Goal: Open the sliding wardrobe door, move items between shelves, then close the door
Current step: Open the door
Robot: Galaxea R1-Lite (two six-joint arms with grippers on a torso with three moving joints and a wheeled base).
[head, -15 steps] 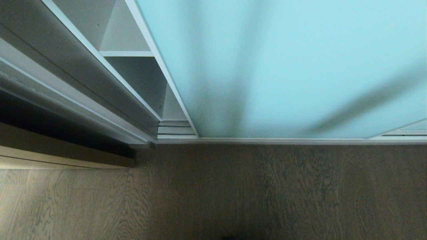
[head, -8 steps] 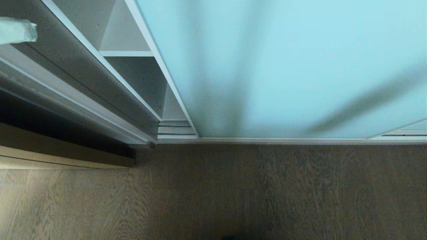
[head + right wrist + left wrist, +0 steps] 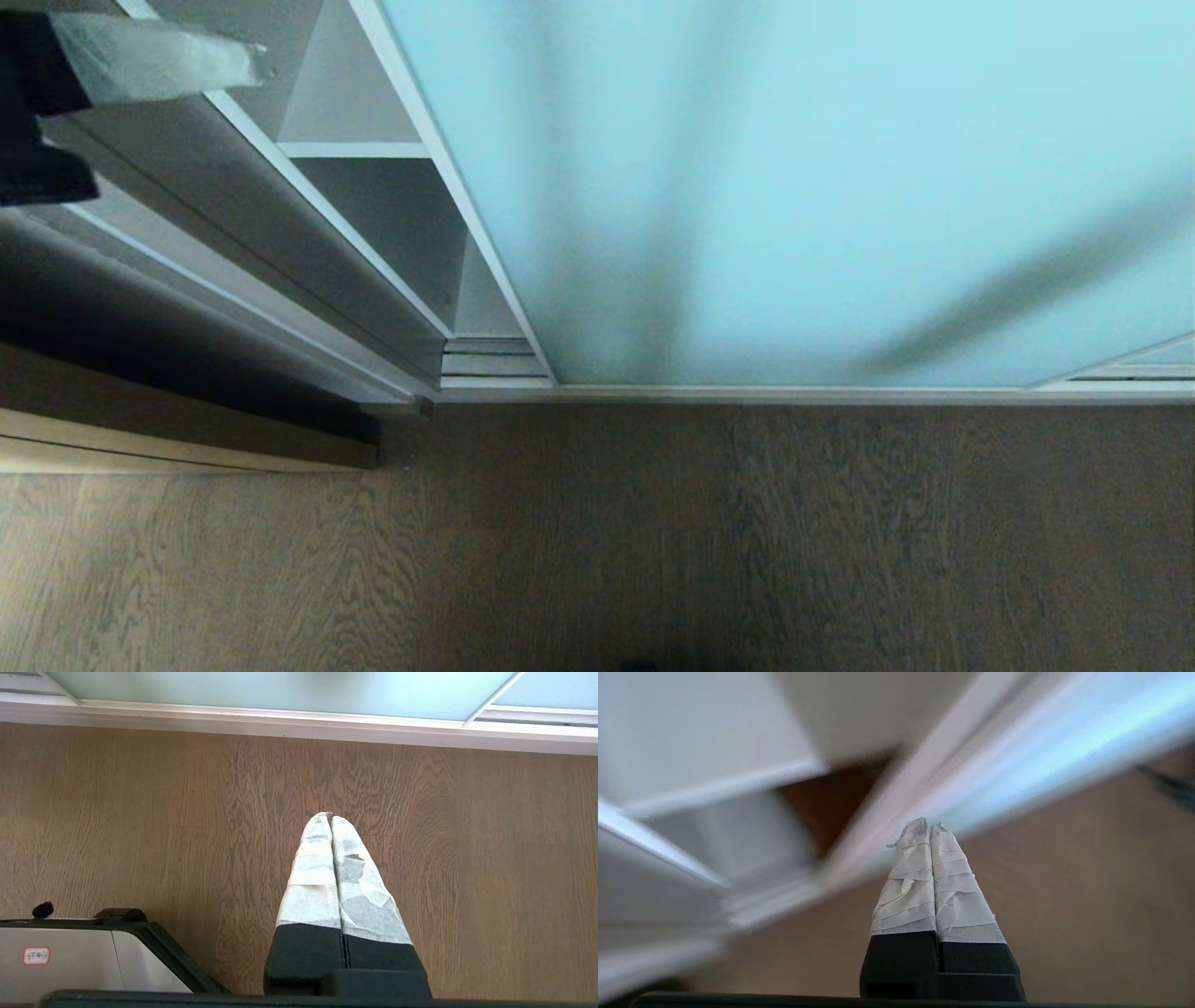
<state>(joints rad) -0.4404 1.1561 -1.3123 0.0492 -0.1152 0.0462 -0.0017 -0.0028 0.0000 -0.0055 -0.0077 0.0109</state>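
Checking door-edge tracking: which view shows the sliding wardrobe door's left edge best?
Head view: the sliding wardrobe door shows its whole left frame edge beside the open shelves. Left wrist view shows the door only as a blurred streak past the shut left gripper. Right wrist view catches just its bottom strip.

The door (image 3: 794,187) stands behind the floor (image 3: 653,541) — to its left, a gap with a shelf (image 3: 353,149) inside. The left end effector (image 3: 252,65) hangs before that gap — the right end effector (image 3: 331,819) above the floor.
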